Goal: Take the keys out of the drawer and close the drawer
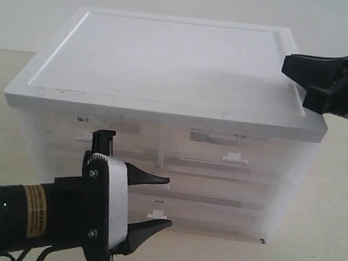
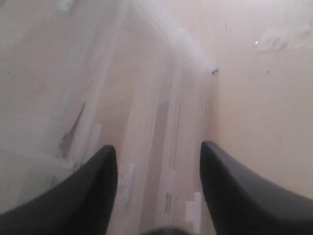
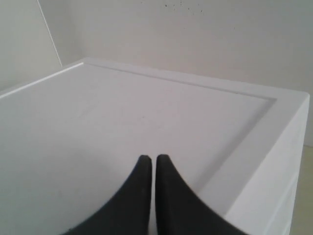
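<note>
The drawer is the full-width one in the middle of a translucent cabinet. It looks shut, and its small white tab handle shows faintly. The keys are hidden; I see none in any view. My left gripper is open in front of the cabinet's lower drawers, its fingers lying one above the other and holding nothing. In the left wrist view the gripper faces the blurred cabinet front from close by. My right gripper is shut and empty over the right edge of the cabinet's top; the right wrist view shows it above that top.
The cabinet's white lid is flat with a raised rim. Two half-width labelled drawers sit under it. At the bottom is a wide labelled drawer. The cabinet stands on a beige tabletop before a pale wall.
</note>
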`<state>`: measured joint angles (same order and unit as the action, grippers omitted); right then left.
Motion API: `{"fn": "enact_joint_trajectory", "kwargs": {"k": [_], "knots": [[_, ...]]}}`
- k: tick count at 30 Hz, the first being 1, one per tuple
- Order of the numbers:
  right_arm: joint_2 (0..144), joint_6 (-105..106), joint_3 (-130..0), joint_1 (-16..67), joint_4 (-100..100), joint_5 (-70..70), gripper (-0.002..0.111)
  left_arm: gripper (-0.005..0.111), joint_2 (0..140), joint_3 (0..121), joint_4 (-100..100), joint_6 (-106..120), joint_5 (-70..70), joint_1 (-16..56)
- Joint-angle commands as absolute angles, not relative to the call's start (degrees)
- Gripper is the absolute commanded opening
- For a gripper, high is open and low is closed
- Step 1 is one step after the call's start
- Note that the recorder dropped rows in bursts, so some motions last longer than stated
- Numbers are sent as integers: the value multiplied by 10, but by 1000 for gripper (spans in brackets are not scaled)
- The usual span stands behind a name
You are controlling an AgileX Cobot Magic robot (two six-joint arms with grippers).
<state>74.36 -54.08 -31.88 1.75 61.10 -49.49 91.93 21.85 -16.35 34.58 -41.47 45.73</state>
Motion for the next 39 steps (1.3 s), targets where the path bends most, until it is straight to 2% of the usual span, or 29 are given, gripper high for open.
{"fn": "enact_joint_trajectory", "kwargs": {"k": [1,4,15,18,23,28,32,39], "knots": [[744,-536,-323,19,614,-496,0,47,921,221,-118,448,-404,474],[744,-536,-323,19,614,-496,0,39,935,221,-91,499,-404,474],[744,-536,-323,19,614,-496,0,39,964,221,-49,606,-500,474],[744,-536,-323,19,617,-497,0,35,964,221,-38,618,-472,474],[744,-539,-323,19,618,-499,0,16,964,221,-14,656,-422,474],[744,-539,-323,19,618,-499,0,14,964,221,49,666,-436,474],[744,-538,-323,19,618,-497,0,5,964,221,50,674,-408,476],[744,-538,-323,19,618,-495,0,5,964,221,87,699,-349,537]]}}
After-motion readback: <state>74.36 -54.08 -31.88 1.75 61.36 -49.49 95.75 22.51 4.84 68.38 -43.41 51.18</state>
